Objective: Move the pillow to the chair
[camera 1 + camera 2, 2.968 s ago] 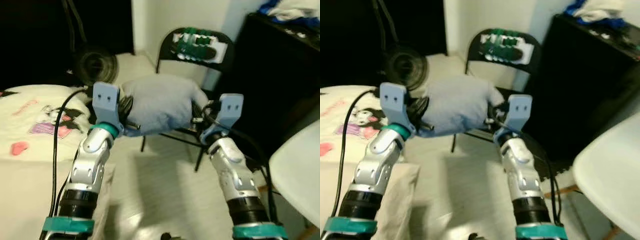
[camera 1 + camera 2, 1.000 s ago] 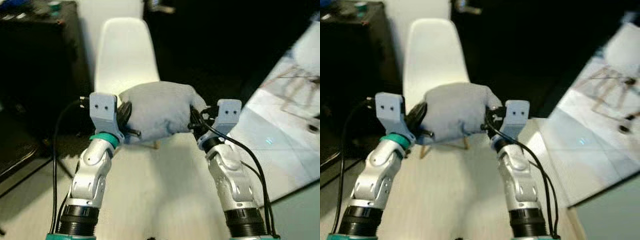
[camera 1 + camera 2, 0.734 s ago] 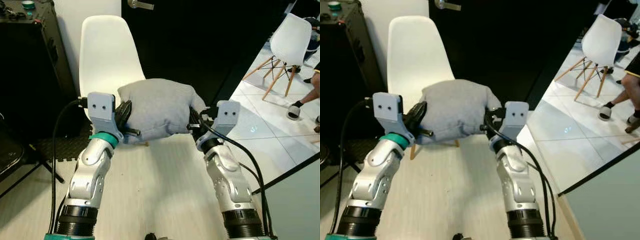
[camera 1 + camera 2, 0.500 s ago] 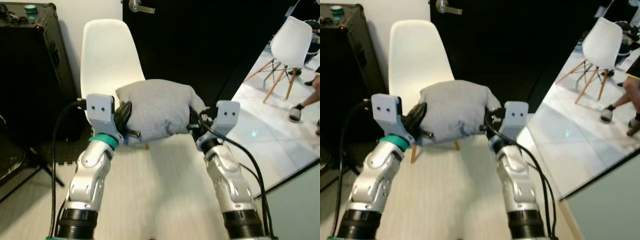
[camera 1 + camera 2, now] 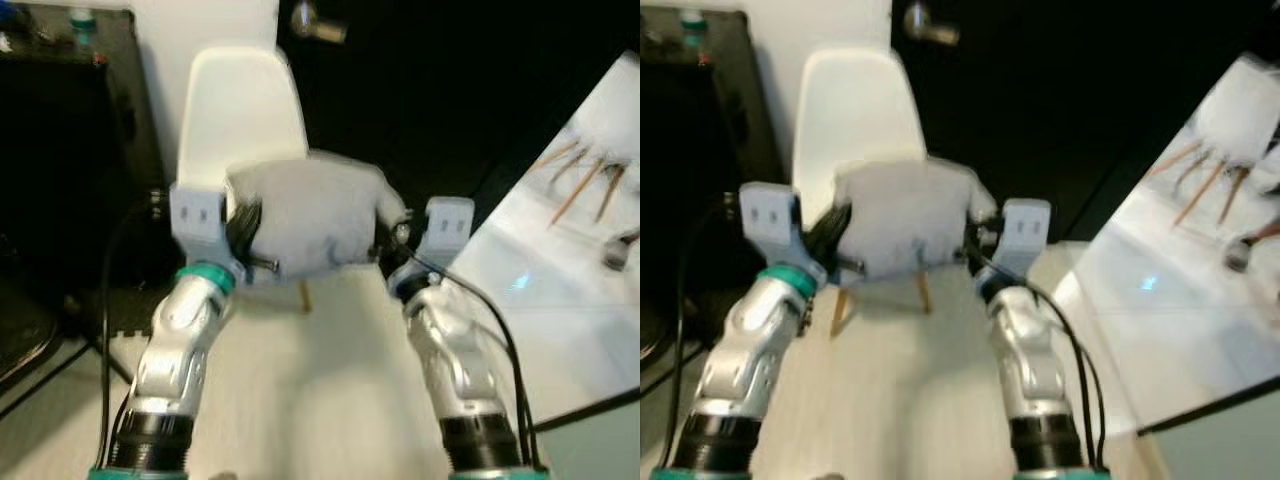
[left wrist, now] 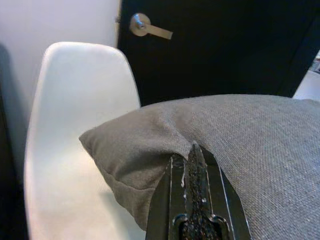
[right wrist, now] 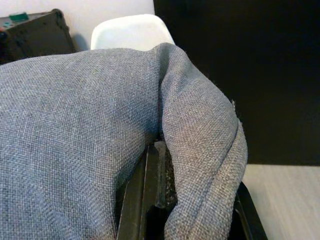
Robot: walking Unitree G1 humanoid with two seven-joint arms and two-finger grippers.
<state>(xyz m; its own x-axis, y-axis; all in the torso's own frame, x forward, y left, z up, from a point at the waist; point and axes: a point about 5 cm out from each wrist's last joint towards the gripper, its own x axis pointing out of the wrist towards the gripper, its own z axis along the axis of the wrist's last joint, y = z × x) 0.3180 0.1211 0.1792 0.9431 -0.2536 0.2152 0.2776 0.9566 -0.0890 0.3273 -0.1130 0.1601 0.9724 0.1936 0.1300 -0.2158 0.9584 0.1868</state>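
The pillow (image 5: pixel 312 218) is up in the air, 1 grey pillow slung between the 2 grippers, and the head views are blurred. The left gripper (image 5: pixel 246 232) is clamped on the pillow's left end, the right gripper (image 5: pixel 385 243) on its right end, so the pillow spans the whole gap between them at the level of the wrists.

Left wrist view: the black fingers (image 6: pixel 196 200) lie pressed together with a fold of grey cloth pinched at their tips, right at a corner of the pillow (image 6: pixel 240 145). Right wrist view: those fingers (image 7: pixel 150 195) are buried in a deep crease, fabric bulging over them on both sides, jaws tight on the cloth.

Behind the pillow stands 1 white chair (image 5: pixel 238 105), its back rising above the pillow's top edge. The pillow hangs in front of the seat and hides most of it; whether it touches the seat cannot be told. 1 wooden chair leg (image 5: pixel 304 296) shows below the pillow in the left eye view, 2 in the right eye view.

Behind the chair is a dark door with 1 metal handle (image 6: pixel 147 27), just beside a strip of white wall (image 6: pixel 60 22). To the robot's left sits 1 black cabinet (image 5: pixel 75 150) with small items on top, too blurred to name. To the right, pale tiled floor (image 5: pixel 560 270), and 1 more white chair (image 5: pixel 1240 125) with slanted wooden legs, well apart from the grippers. Under the arms, light wood flooring (image 5: pixel 320 400).
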